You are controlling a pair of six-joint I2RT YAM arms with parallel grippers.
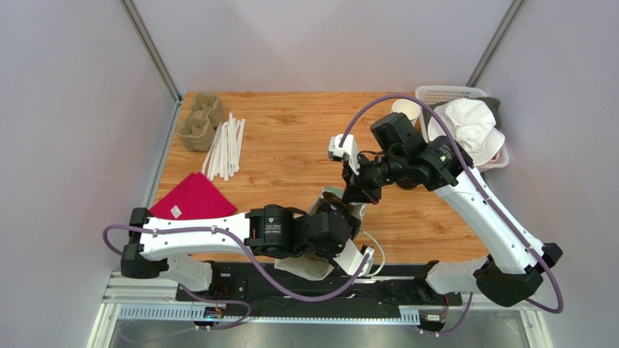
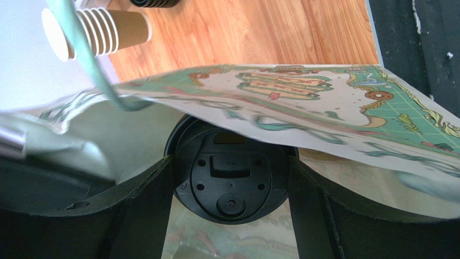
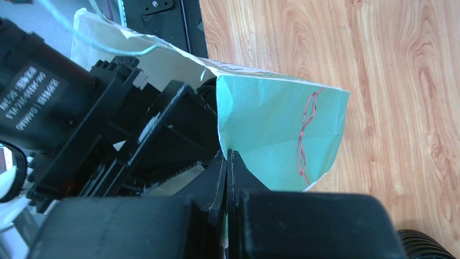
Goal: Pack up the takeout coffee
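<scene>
The takeout coffee (image 2: pixel 232 183) shows its round black lid in the left wrist view, lying inside a printed paper bag (image 2: pixel 324 108). My left gripper (image 2: pixel 230 162) is inside the bag's mouth, its two fingers pressed on either side of the lid. The cup's brown body is hidden. In the top view the left gripper (image 1: pixel 346 223) is in the bag (image 1: pixel 309 268) near the table's front edge. My right gripper (image 3: pixel 227 156) is shut on the bag's teal edge (image 3: pixel 270 135) and holds the mouth up; it also shows in the top view (image 1: pixel 354 193).
A stack of lidless brown cups (image 2: pixel 92 32) lies beyond the bag; it stands at the back right in the top view (image 1: pixel 405 110). A white basket (image 1: pixel 443 94) holds a white hat. Cup carriers (image 1: pixel 200 123), white straws (image 1: pixel 225 148) and a red cloth (image 1: pixel 192 197) lie on the left.
</scene>
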